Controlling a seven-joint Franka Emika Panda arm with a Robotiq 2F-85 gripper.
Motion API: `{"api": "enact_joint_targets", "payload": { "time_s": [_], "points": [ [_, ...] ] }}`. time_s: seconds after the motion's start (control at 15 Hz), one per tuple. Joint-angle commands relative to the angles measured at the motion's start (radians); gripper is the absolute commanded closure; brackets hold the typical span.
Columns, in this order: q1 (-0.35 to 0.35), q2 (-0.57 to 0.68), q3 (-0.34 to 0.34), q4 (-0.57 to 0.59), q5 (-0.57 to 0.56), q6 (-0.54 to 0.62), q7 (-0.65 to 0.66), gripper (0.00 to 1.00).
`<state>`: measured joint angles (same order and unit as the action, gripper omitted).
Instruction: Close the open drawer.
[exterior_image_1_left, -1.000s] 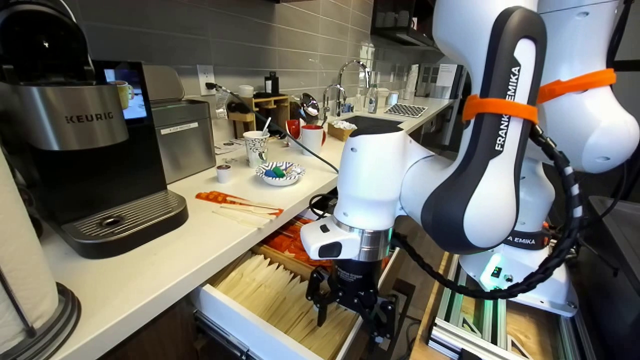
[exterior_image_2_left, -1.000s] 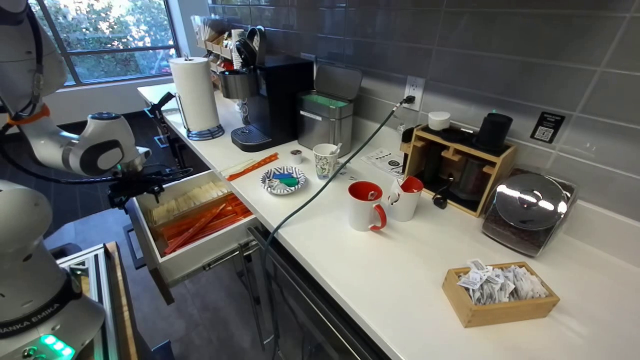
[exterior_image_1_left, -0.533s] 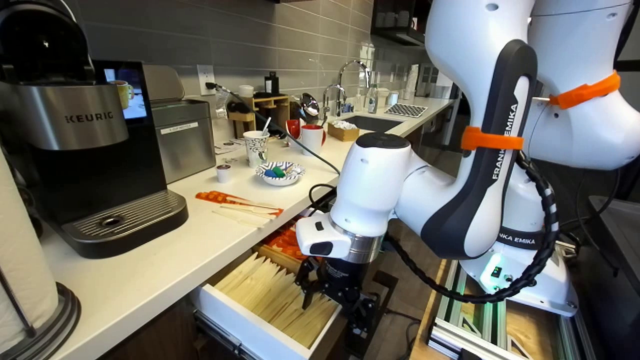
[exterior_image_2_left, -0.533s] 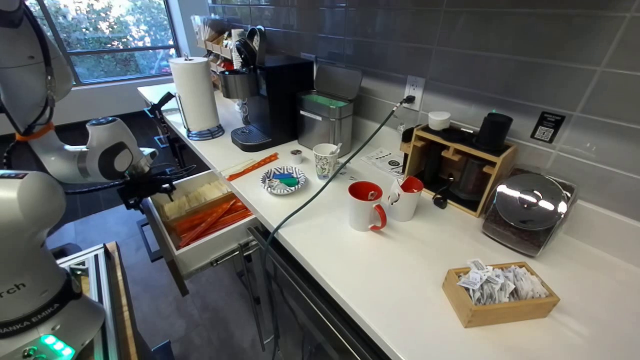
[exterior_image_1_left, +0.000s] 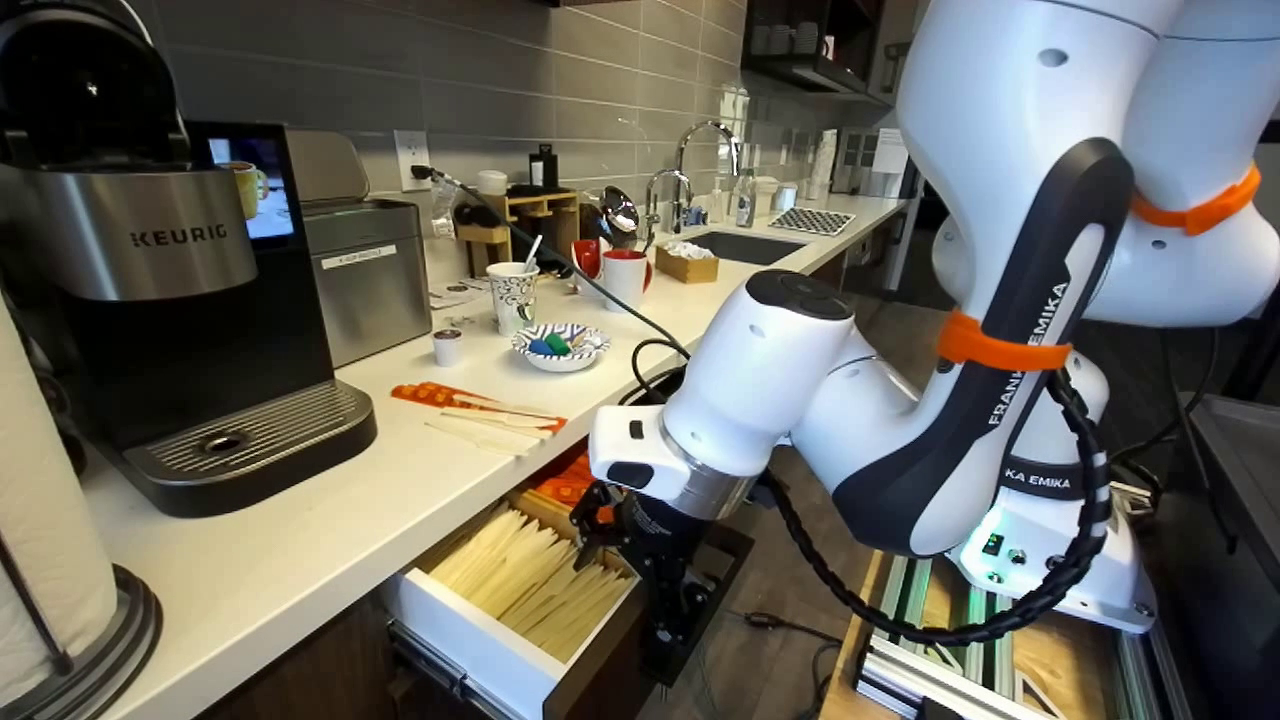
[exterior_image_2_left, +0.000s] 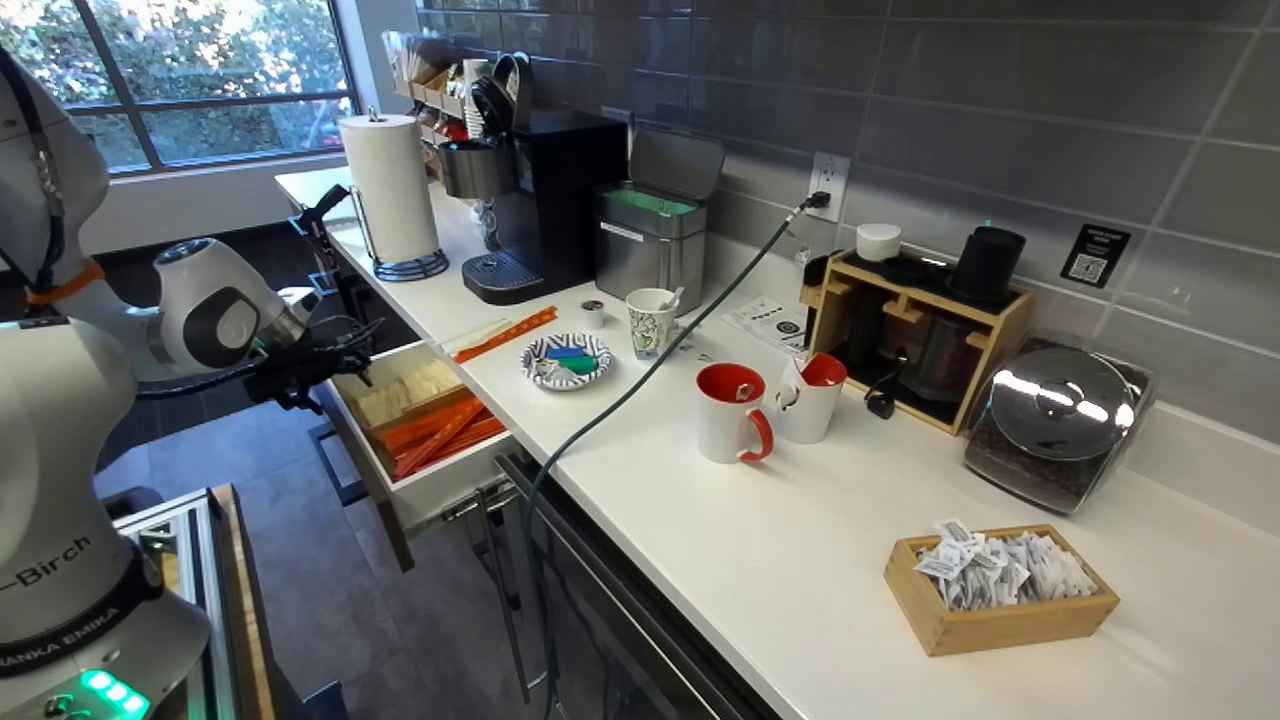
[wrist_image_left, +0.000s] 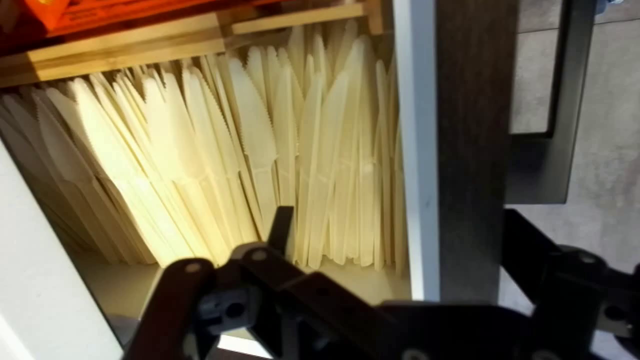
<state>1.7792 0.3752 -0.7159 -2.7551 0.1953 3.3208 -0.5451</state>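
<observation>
Below the edge of the bench (exterior_image_1_left: 420, 490), the drawer (exterior_image_1_left: 480, 635) sticks out part-way, job prob. not finished. My hand (wrist_image_left: 398, 234) is spread wide & straddles the dark front panel (wrist_image_left: 470, 150): inner finger (wrist_image_left: 281, 225) over the pale knives (wrist_image_left: 280, 145), outer finger (wrist_image_left: 525, 250) on the handle (wrist_image_left: 567, 110) side. Looks v. close to the panel; contact I can't tell. Best bet: push w/ the outer finger, straight along the slides (exterior_image_1_left: 455, 682), no sideways lean, b/c an off-centre shove might bind. Knives look light, so inner finger shd ride clear of them, & come up out b4 the gap btwn panel & bench gets tight, else it'd prob. jam. Then finish off w/ fingertips brought together on the panel's outer face only.
</observation>
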Motion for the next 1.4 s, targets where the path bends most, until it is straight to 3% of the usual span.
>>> {"api": "enact_joint_targets", "payload": {
  "time_s": [0.0,0.2,0.4,0.8,1.0,1.13,1.2,1.27,1.33],
  "points": [
    [0.198,0.083,-0.145,0.000,0.140,0.052,0.035,0.00],
    [0.318,0.128,-0.236,0.000,0.241,0.051,0.048,0.00],
    [0.396,0.188,-0.298,0.009,0.317,0.044,0.075,0.00],
    [0.428,0.315,-0.319,0.065,0.428,0.001,0.172,0.00],
    [0.521,0.291,-0.414,0.019,0.495,-0.025,0.198,0.00],
    [0.611,0.206,-0.521,-0.048,0.531,-0.062,0.183,0.00],
    [0.660,0.153,-0.583,-0.080,0.535,-0.108,0.162,0.00],
    [0.631,0.168,-0.583,0.002,0.605,-0.211,0.073,0.00],
    [0.669,0.143,-0.632,-0.006,0.617,-0.264,0.038,0.00]
  ]
}}
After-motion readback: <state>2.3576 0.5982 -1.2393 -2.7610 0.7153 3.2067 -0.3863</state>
